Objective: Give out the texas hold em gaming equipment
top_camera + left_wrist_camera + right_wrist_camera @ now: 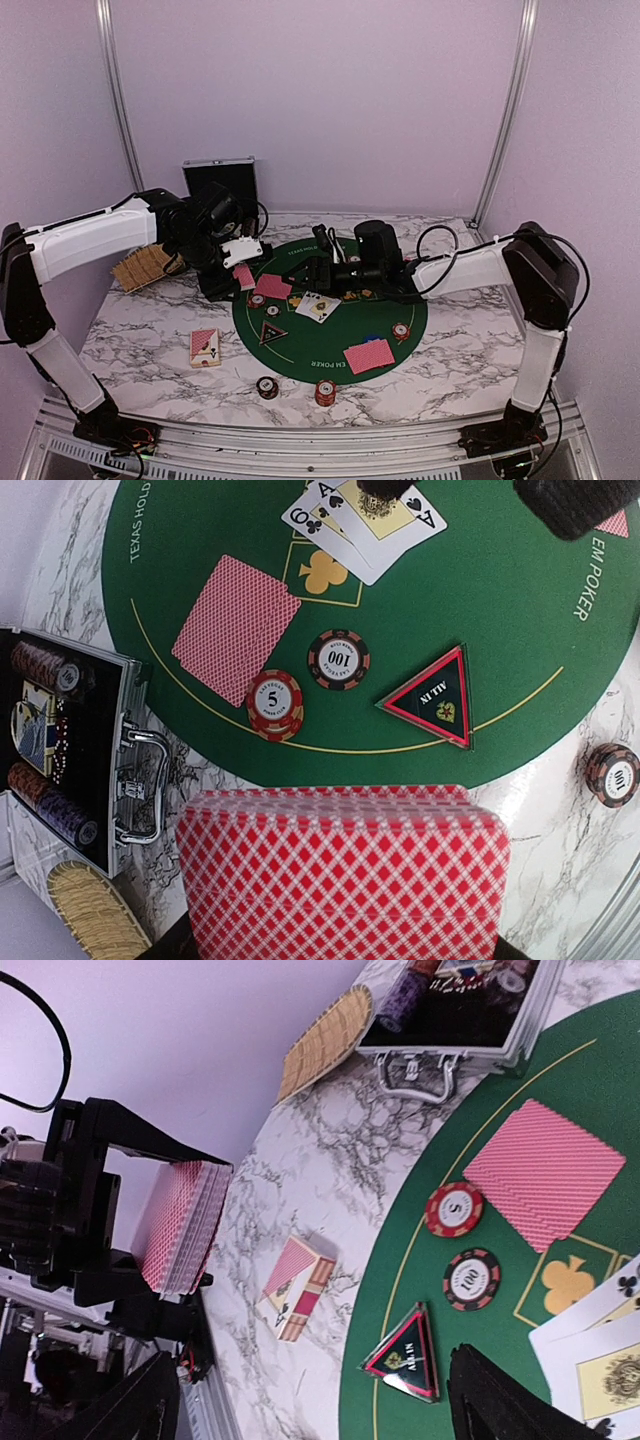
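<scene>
Far left, the case (125,770) lies open with rolls of chips (45,665) inside, so there looks to be more to hand out. Well in front of it, a card box (205,347) rests on the marble.

The left gripper (240,265) is clenched on the deck (340,880), holding it red backs up at the mat's (500,610) left edge. Plenty of cards are in that deck.

On the mat's left side, one hand (235,620) lies face down. Just beside it sit a red chip (274,702) and a dark chip (338,659), with the triangle (432,693) just in front of them.

At mid-mat, the face-up cards (365,520) are fanned out. The right gripper (478,495) hovers over them, jaws spread wide and nothing between them.

On the right side, a second hand (368,355) is down, with a chip (400,331) close by. Two chip stacks (267,387) stand off the mat on the near side.

My read: two seats are served and the board is started. More dealing and chip-sharing looks to be ahead.
</scene>
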Tool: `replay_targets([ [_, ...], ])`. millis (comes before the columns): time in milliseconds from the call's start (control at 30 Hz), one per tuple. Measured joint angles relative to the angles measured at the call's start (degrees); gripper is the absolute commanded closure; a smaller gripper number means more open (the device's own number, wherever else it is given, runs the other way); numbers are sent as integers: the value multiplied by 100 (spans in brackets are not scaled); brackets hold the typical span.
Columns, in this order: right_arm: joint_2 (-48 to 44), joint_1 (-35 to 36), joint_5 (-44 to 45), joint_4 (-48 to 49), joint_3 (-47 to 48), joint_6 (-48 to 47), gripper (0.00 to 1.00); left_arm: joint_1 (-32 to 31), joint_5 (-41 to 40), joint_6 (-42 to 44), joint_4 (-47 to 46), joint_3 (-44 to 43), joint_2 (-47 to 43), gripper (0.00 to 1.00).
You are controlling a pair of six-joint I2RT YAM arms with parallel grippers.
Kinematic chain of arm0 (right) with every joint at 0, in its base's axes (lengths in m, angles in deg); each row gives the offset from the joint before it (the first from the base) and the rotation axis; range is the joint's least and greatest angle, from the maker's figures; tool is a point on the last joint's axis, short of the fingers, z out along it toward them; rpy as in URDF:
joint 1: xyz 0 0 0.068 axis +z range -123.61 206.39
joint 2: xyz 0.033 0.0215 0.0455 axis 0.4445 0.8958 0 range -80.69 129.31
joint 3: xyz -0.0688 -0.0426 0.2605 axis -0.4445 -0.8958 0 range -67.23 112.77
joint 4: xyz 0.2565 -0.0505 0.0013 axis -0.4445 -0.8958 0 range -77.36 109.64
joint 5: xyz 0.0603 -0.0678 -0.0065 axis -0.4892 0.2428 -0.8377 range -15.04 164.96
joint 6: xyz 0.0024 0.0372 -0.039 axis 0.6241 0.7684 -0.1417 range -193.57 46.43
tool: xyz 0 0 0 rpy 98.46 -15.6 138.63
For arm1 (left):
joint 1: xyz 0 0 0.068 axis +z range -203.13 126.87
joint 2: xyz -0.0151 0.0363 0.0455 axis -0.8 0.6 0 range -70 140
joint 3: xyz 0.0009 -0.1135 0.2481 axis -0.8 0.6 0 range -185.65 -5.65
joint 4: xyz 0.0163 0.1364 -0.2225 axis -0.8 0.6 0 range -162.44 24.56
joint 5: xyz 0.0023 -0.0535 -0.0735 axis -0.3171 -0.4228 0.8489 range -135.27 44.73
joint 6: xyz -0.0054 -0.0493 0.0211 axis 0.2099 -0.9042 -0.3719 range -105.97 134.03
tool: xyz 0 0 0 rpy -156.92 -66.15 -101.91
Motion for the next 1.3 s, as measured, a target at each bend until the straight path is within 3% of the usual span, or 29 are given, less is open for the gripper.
replay_targets([
  [167,531,2,-785,1093,0,1333,8,0,0,0,-2,-24,0,100],
  [600,1582,181,-1388,2420,671,3165,9,0,125,0,0,-101,2,100],
  [1300,2570,551,-1515,2905,2063,4413,12,0,201,-2,-2,-125,11,100],
])
